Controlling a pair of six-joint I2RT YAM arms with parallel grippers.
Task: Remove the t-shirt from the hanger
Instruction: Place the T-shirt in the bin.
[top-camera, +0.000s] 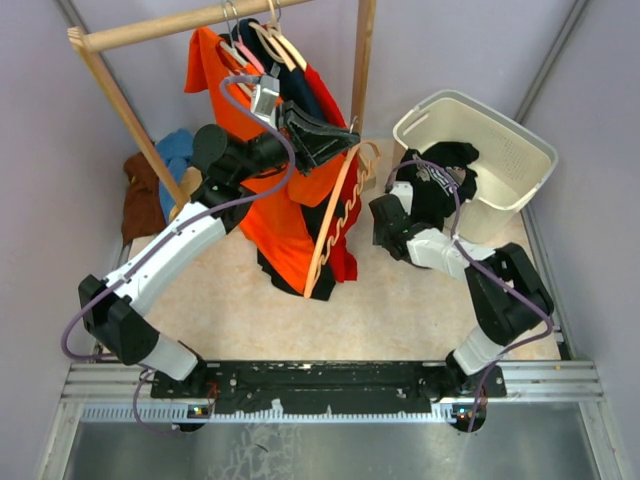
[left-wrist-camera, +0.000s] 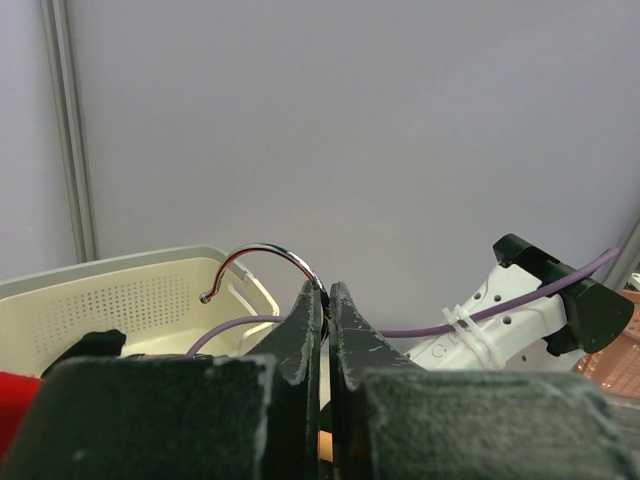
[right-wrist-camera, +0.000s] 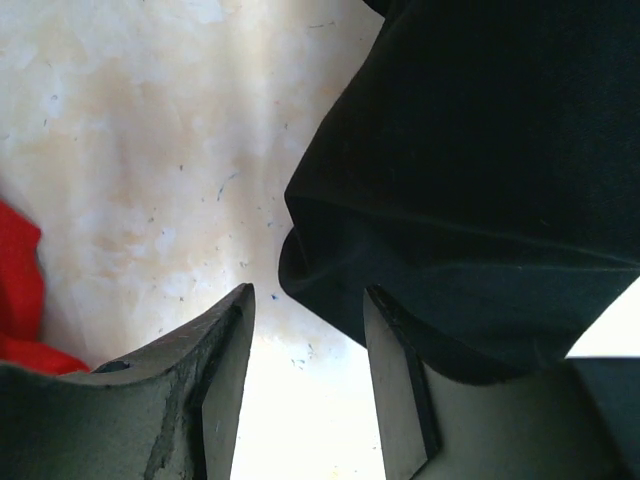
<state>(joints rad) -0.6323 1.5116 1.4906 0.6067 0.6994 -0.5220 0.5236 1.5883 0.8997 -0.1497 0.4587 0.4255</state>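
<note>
Our left end effector (left-wrist-camera: 325, 292) is pinched tight on the metal hook (left-wrist-camera: 262, 248) of the wooden hanger (top-camera: 322, 240), which dangles below it and looks bare. Our right end effector (right-wrist-camera: 308, 295) stands half parted and empty. The black t-shirt (right-wrist-camera: 480, 200) is just ahead of its fingertips, draped at the basket (top-camera: 500, 123) rim. We judge it best to bite deep into a fold before pulling, holding the hanger steady.

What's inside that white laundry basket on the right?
A black garment lies in the white basket, spilling over its near-left rim. The rest of the inside looks bare. Anything under the garment is hidden.
</note>
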